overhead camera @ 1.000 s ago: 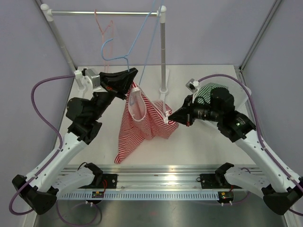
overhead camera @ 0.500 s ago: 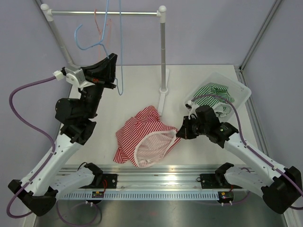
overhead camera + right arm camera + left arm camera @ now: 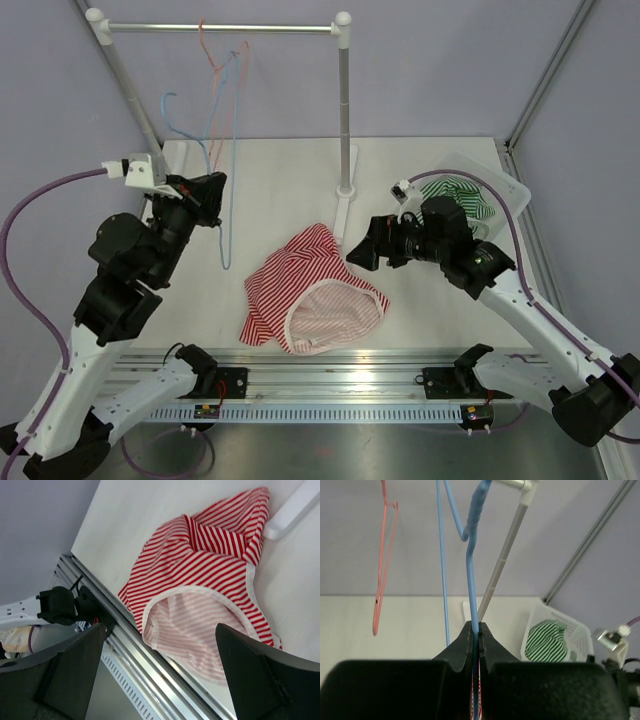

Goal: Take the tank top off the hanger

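Note:
The red-and-white striped tank top (image 3: 312, 292) lies crumpled on the table, off the hanger; the right wrist view shows it (image 3: 210, 575) spread below that gripper. The bare blue hanger (image 3: 229, 180) hangs in the air at the left, and my left gripper (image 3: 212, 188) is shut on its wire. In the left wrist view the blue wire (image 3: 472, 555) runs straight up out of the closed left gripper (image 3: 476, 629). My right gripper (image 3: 362, 254) hovers just right of the tank top, open and holding nothing (image 3: 160, 627).
A pink hanger (image 3: 214, 55) hangs on the rail (image 3: 230, 28), whose right post (image 3: 345, 110) stands behind the tank top. A white basket (image 3: 508, 192) with a green striped garment (image 3: 547, 639) sits at the right. A metal rail (image 3: 330, 385) runs along the front edge.
The tank top came off the blue hanger and dropped onto the table. My right gripper let it go and opened. My left arm carried the hanger to the left.

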You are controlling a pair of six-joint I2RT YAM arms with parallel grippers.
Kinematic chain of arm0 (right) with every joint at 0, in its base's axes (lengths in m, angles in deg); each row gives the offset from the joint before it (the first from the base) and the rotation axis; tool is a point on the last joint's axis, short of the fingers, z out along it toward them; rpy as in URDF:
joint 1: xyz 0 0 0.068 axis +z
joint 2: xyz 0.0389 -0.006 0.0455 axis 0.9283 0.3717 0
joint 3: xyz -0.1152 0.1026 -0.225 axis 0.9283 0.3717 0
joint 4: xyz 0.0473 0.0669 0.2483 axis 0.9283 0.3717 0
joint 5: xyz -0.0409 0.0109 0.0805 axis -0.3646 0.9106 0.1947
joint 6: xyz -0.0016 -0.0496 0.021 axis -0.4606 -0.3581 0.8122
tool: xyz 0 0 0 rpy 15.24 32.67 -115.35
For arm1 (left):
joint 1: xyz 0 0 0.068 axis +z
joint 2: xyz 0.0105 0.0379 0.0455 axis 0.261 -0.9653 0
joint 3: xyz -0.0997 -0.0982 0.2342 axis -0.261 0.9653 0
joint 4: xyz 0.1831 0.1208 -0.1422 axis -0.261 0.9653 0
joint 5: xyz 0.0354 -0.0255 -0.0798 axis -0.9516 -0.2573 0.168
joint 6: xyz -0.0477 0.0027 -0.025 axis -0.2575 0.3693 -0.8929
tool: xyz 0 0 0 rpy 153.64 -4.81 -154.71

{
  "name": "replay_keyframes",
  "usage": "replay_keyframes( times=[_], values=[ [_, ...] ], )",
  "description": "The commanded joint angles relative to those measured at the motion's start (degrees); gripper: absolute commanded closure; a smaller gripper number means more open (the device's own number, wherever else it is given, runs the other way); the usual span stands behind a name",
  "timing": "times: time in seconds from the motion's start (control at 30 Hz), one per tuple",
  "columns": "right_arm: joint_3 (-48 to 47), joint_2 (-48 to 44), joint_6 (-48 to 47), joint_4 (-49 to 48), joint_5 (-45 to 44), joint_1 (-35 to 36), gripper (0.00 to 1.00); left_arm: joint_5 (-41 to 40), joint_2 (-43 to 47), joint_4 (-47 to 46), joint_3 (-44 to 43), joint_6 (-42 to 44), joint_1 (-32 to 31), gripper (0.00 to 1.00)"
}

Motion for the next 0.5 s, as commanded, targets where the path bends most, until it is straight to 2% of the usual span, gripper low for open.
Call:
replay_keyframes(
  times=[0.0,0.27,0.33,0.47],
  values=[
    [-6.84,0.78,-2.92,1.25,-2.06,0.15,0.00,-0.01,-4.90,9.47,-5.05,-0.39,0.14,1.00],
    [-7.03,-0.35,-3.19,2.05,-0.05,0.15,0.00,0.69,-22.74,23.19,-28.57,3.22,2.07,1.00],
    [-6.50,-0.97,-3.28,2.05,0.65,0.15,0.01,3.93,-27.40,24.94,-32.73,4.01,4.86,1.00],
    [-5.36,-2.64,-3.72,2.93,1.36,0.15,0.00,11.67,-37.85,31.45,-49.40,4.63,11.55,1.00]
  ],
)
